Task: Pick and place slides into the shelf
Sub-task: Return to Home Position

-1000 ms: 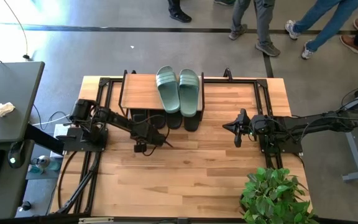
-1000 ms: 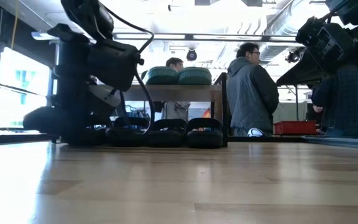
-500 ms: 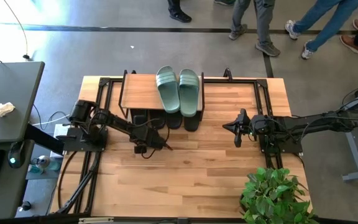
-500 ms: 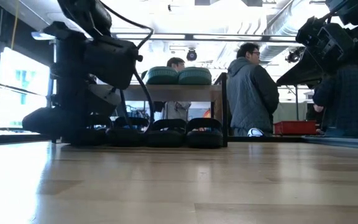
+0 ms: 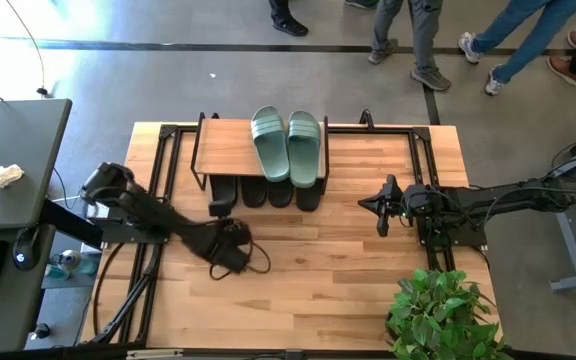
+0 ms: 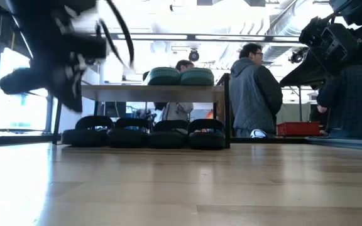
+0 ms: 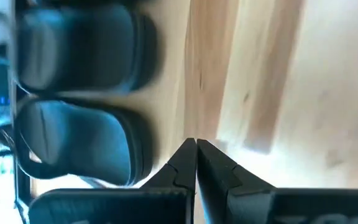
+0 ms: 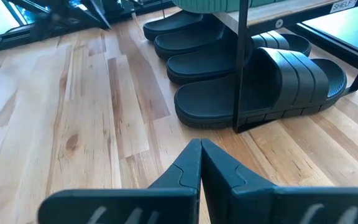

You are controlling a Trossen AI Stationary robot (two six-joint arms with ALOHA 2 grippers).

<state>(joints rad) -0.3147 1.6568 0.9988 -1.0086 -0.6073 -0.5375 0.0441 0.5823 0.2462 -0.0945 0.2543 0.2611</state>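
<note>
The shelf [image 5: 230,150] stands at the table's far side, with two sage-green slides [image 5: 288,146] side by side on its plank top [image 6: 149,92]. Several black slides [image 6: 146,133] stand in a row on the tabletop beneath it, their toes toward the near edge [image 8: 253,84]. My left gripper [image 5: 238,240] hovers, shut and empty, near of the shelf's left part; its wrist view shows two black slides [image 7: 79,99] beside the shut fingers [image 7: 196,148]. My right gripper [image 5: 368,206] waits shut to the right of the shelf [image 8: 201,147].
Bare wooden tabletop [image 5: 318,280] spreads near of the shelf. A potted plant [image 5: 438,310] sits at the near right corner. Black frame rails [image 5: 418,150] run along the table's sides. People stand behind the far edge [image 6: 253,88], and a grey desk [image 5: 8,170] stands to the left.
My left arm has drawn back from under the shelf toward the table's near edge and risen; it shows blurred in the low view. The black slides it stood in front of now show in a full row under the shelf. My right arm has kept still.
</note>
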